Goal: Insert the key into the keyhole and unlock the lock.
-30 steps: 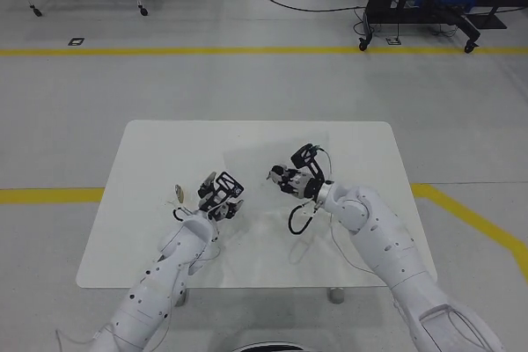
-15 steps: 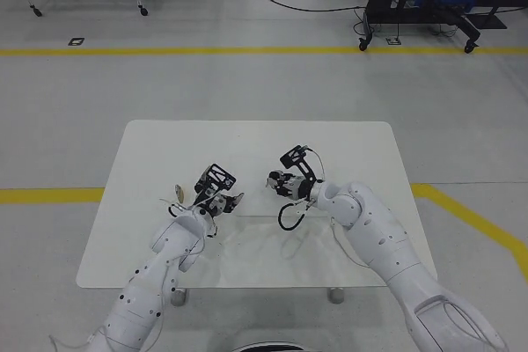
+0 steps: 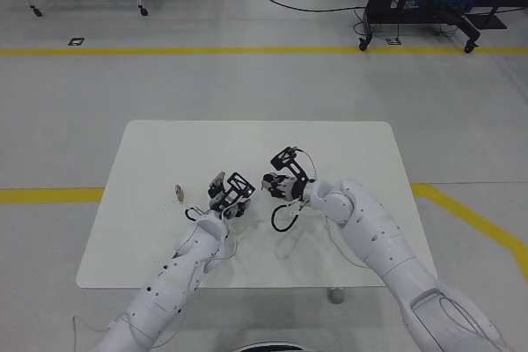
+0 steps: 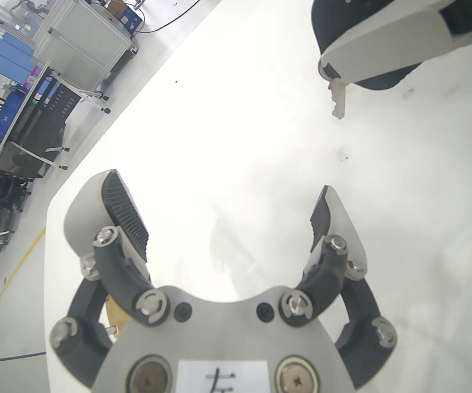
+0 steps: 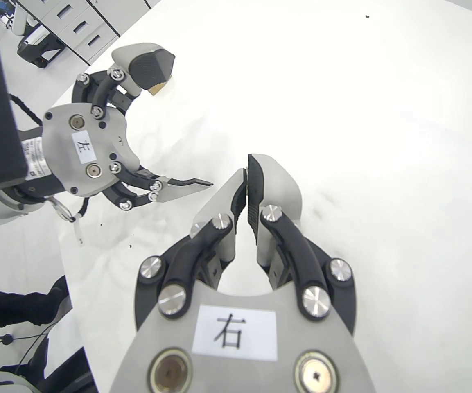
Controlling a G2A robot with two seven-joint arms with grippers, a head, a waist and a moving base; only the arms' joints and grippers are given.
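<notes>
key (image 4: 338,102) sits pinched in your right gripper (image 5: 247,165), whose fingers are pressed together on its head so the toothed blade sticks out, over the white table (image 3: 352,150) near its middle. your left gripper (image 4: 223,206) hangs just left of it, fingers spread wide with nothing between them. the two grippers are close but not touching. the small brass lock (image 3: 179,191) lies on the table further left, apart from both grippers.

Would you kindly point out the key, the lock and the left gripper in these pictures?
key (image 4: 338,102), left wrist view, on its toothed blade.
lock (image 5: 159,89), right wrist view, on its visible brass corner.
left gripper (image 4: 219,190), left wrist view, midway between its open fingertips.
</notes>
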